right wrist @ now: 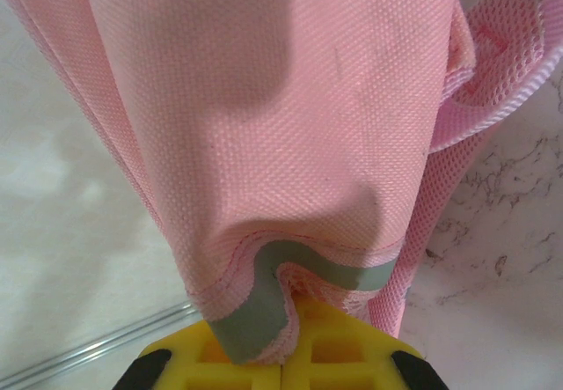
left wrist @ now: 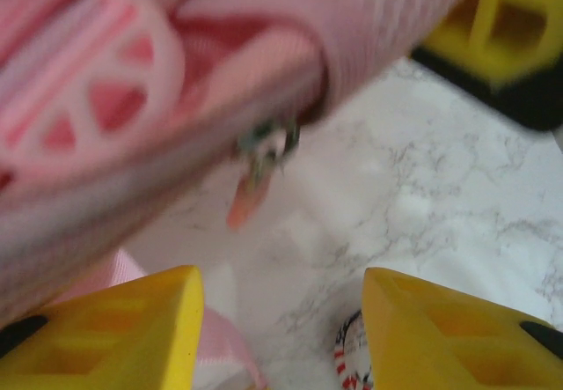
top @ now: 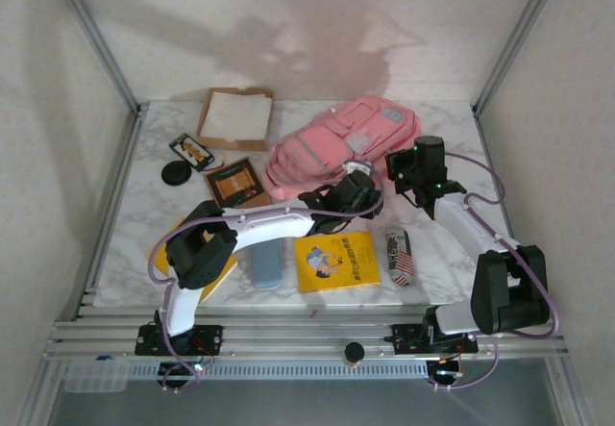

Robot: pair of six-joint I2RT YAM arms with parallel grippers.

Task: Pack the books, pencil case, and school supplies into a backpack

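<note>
The right gripper (right wrist: 281, 359) was clenched on the hem of the backpack (top: 336, 147), apparently holding the bag taut at the twelve o'clock of the table (top: 452, 253). The left gripper (left wrist: 281, 320), jaws apart and empty, faced the zipper pull (left wrist: 257, 179) at its twelve o'clock, likely to unzip.

**Desk:** How many books on the one marble table (top: 144, 216)?

**Photographer:** Three paperbacks: one dark brown book (top: 235, 184), one large yellow book (top: 338, 261), one smaller yellow book (top: 223, 274).

**Desk:** Bags?

**Photographer:** A single pink backpack (top: 336, 142).

**Desk:** And the loose items?

**Photographer:** One of each: one cardboard tray (top: 235, 118), one black round disc (top: 176, 173), one small dark card (top: 192, 151), one grey-blue pouch (top: 265, 264), one red-striped cylinder (top: 400, 256).

**Desk:** Machines?

**Photographer:** Two robot arms, the left arm (top: 259, 226) and the right arm (top: 471, 219).
</note>
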